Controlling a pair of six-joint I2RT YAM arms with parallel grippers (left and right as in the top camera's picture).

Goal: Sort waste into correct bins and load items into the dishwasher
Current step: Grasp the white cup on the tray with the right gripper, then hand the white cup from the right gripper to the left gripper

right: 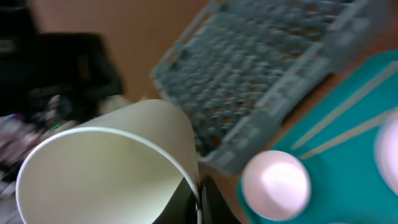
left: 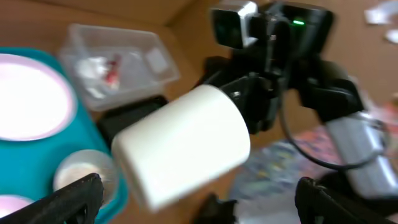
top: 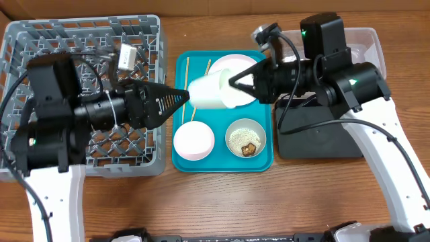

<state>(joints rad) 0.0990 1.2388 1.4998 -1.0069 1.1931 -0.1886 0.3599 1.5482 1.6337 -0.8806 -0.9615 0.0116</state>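
My right gripper (top: pixel 235 84) is shut on the rim of the small white cup (top: pixel 211 91), holding it on its side above the teal tray (top: pixel 181 161). In the right wrist view the fingers (right: pixel 199 199) pinch the cup (right: pixel 106 168) wall. My left gripper (top: pixel 181 96) is open, its tips right at the cup's closed end. From the left wrist the cup (left: pixel 186 143) fills the view ahead of the spread left gripper (left: pixel 199 202). The grey dish rack (top: pixel 40 33) lies at the left. Two chopsticks (top: pixel 187 87) rest on the tray.
The tray also carries a pink plate (top: pixel 232 64), a small pink dish (top: pixel 193 140) and a bowl (top: pixel 246 138) with rice and a brown chunk. A clear tub (left: pixel 118 62) holding a red-and-white wrapper (left: pixel 111 71) and a black tray (top: pixel 316 138) sit at the right.
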